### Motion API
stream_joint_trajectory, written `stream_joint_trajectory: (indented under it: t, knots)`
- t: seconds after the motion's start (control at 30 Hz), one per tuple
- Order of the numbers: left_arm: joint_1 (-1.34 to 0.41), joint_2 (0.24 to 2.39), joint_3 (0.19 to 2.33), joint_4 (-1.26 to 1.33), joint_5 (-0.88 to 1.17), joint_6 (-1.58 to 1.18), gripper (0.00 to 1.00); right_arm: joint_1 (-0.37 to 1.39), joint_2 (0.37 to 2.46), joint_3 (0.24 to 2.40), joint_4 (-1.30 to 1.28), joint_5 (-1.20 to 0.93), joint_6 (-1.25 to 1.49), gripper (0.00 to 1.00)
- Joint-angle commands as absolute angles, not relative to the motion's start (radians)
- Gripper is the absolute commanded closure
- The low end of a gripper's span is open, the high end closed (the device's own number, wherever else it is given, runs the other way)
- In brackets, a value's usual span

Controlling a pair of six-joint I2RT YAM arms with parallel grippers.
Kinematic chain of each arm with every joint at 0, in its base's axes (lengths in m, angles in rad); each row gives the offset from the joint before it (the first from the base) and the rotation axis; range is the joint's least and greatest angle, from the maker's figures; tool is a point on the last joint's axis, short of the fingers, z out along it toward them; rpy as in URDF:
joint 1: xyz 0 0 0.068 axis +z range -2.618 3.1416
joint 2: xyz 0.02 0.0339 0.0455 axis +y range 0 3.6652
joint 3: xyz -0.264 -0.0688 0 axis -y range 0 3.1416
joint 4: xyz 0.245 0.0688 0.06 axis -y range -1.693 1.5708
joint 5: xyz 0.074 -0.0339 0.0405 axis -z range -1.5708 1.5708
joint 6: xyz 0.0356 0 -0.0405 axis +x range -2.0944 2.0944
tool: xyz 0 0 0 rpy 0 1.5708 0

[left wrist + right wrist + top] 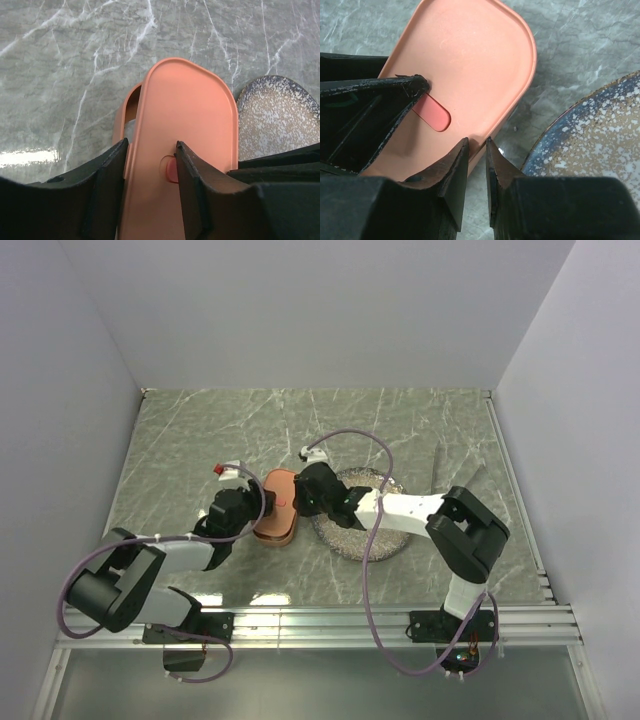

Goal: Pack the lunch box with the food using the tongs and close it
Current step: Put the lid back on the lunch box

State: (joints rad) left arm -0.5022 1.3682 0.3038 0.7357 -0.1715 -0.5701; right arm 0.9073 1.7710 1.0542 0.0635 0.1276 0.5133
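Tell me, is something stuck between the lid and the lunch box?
No, nothing I can see. The lid sits on the lunch box but crooked, so the box's rim peeks out along one side.

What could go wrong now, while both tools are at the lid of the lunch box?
First, the lid sits shifted: the lunch box shows uncovered along one side, so pressing down may jam it crooked. Second, the right tool is at the lid's edge, close to the plate; a push could slide the box against it.
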Motion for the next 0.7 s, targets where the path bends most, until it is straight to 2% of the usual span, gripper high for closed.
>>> stream_joint_trajectory:
  t: [0.0, 0.67]
  knots:
    - [-0.512, 1.336, 0.278, 0.693, -0.150, -0.591, 0.51, 0.939, 1.720, 1.046, 0.066, 0.089, 0.520, 0.75]
    - [-0.555, 1.198, 0.245, 0.611, -0.207, -0.634, 0.52, 0.953, 1.689, 1.039, 0.061, 0.109, 0.517, 0.75]
